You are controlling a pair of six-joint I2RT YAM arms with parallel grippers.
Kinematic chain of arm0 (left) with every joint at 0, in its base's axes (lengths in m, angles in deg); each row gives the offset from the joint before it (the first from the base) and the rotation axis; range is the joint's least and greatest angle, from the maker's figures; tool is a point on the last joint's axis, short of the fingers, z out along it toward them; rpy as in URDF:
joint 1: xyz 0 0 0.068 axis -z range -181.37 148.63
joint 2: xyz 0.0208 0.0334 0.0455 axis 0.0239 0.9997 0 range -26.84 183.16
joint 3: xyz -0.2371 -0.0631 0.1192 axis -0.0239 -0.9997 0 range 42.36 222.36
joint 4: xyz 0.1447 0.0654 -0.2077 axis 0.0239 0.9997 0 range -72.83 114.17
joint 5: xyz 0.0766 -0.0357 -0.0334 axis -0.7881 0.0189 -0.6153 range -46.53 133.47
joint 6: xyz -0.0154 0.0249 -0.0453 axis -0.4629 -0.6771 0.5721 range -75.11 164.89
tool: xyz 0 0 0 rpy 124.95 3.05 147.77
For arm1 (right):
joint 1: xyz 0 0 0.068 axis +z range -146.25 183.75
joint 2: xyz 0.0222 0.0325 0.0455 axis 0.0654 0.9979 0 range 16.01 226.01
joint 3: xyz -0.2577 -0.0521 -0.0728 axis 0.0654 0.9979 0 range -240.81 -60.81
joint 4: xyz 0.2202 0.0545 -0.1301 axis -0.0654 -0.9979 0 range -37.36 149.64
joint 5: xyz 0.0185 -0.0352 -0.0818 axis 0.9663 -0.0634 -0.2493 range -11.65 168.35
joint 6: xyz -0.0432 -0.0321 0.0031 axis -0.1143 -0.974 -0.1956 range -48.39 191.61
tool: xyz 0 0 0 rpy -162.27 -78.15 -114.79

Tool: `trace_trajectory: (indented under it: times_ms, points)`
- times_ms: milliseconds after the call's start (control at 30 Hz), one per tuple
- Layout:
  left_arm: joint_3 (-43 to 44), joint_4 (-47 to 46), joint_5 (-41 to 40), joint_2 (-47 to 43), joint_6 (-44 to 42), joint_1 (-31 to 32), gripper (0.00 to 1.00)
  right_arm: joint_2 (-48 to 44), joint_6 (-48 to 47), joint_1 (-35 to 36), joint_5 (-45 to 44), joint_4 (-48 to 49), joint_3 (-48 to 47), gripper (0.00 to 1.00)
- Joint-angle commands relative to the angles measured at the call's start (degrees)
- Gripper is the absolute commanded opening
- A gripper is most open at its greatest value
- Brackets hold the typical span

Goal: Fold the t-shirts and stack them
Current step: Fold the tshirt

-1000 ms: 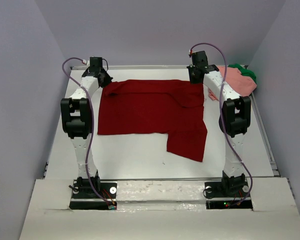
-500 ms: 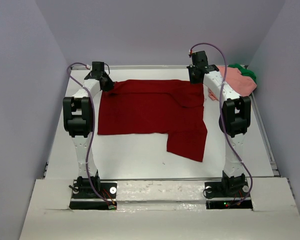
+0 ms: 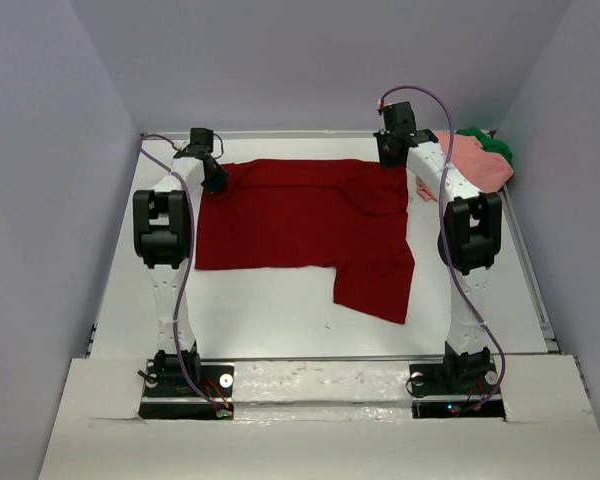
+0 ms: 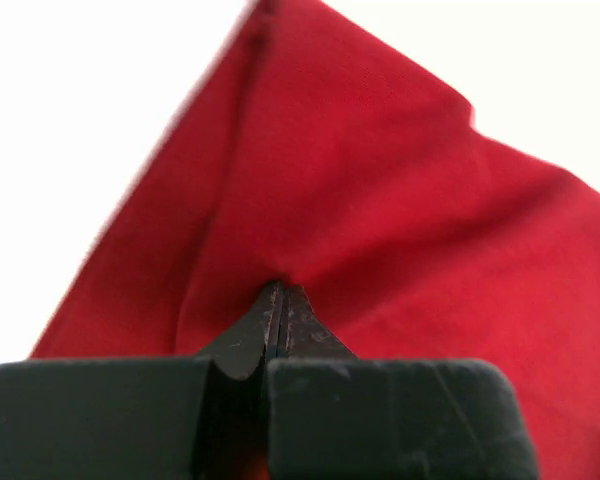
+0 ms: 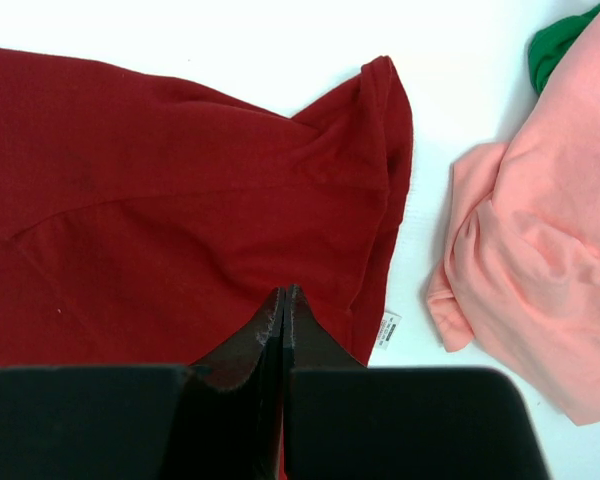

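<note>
The dark red t-shirt lies spread on the white table, with one part hanging toward the near right. My left gripper is at its far left corner. In the left wrist view the left gripper is shut, and the red cloth puckers into its tips. My right gripper is at the far right corner. In the right wrist view the right gripper is shut above the red cloth. The salmon pink t-shirt and the green t-shirt lie bunched at the far right.
The pink shirt lies just right of the red shirt's edge, with the green shirt behind it. A white care label sticks out of the red hem. Bare table lies in front of the shirt. Grey walls stand close on three sides.
My left gripper has moved down and toward me onto the shirt's far left corner, and its wrist has turned. The right arm and the shirts have not moved.
</note>
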Motion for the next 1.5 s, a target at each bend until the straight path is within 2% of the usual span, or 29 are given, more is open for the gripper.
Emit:
trace_trajectory:
  times_ms: [0,100,267,500,667,867,933,967,1000,1067,1200,1233,1300,1333,1400,1433,1467]
  points:
    - [6.7,12.2,-7.1,4.5,5.0,-1.0,0.0,-2.2,0.1,0.2,-0.2,2.8,0.7,0.0]
    - [9.0,15.4,-6.6,7.3,6.0,-1.8,0.0,-2.7,0.4,0.2,-0.1,2.8,1.2,0.0]
    - [8.9,15.0,-5.0,7.7,5.4,-1.8,0.0,-3.5,0.8,0.2,0.4,2.8,2.5,0.0]
    - [-0.7,5.2,-2.6,-2.5,4.8,-1.8,0.0,-4.9,1.0,0.2,0.2,2.8,3.9,0.0]
    - [-2.2,5.4,-2.7,-4.9,4.6,-1.5,0.0,-5.3,1.1,0.2,0.5,2.7,4.4,0.0]
    - [-3.9,4.6,-3.9,-8.2,3.9,-1.2,0.14,-7.5,2.7,0.2,1.7,2.6,5.5,0.0]
    - [-2.8,6.2,-5.5,-8.3,3.7,-1.2,0.21,-8.0,2.6,0.2,2.1,2.4,6.1,0.0]
    - [-2.3,6.7,-5.8,-8.4,3.7,-1.2,0.34,-8.7,2.5,0.2,2.3,2.3,6.3,0.0]
    - [-2.4,6.5,-6.0,-8.8,3.6,-1.2,0.41,-9.0,2.5,0.2,2.4,2.4,6.8,0.0]
    - [-2.6,6.4,-7.6,-10.6,3.5,-0.4,0.55,-10.2,2.9,0.2,2.1,2.3,8.1,0.0]
    - [-1.3,8.8,-17.8,-15.7,2.7,4.0,0.77,-13.4,4.7,0.2,-0.8,2.5,12.4,0.0]
    - [-0.5,10.2,-23.3,-16.3,2.7,5.3,0.79,-14.3,5.9,0.2,-1.9,2.5,14.7,0.08]
    - [3.1,15.4,-28.8,-16.8,2.2,7.7,0.85,-16.1,8.3,0.2,-2.7,2.2,17.1,0.24]
    - [4.5,18.2,-33.9,-16.5,2.7,10.3,0.87,-18.6,11.7,0.2,-2.4,1.9,18.6,0.43]
    - [7.4,25.9,-35.8,-16.1,4.6,12.2,0.9,-24.2,14.9,0.2,1.1,1.9,24.7,0.59]
    - [6.9,27.6,-34.2,-16.5,5.4,13.0,0.91,-26.3,18.1,0.2,2.0,2.2,27.3,0.66]
    - [5.4,28.2,-32.3,-17.8,5.7,13.4,0.91,-28.6,19.2,0.2,2.7,2.4,29.7,0.68]
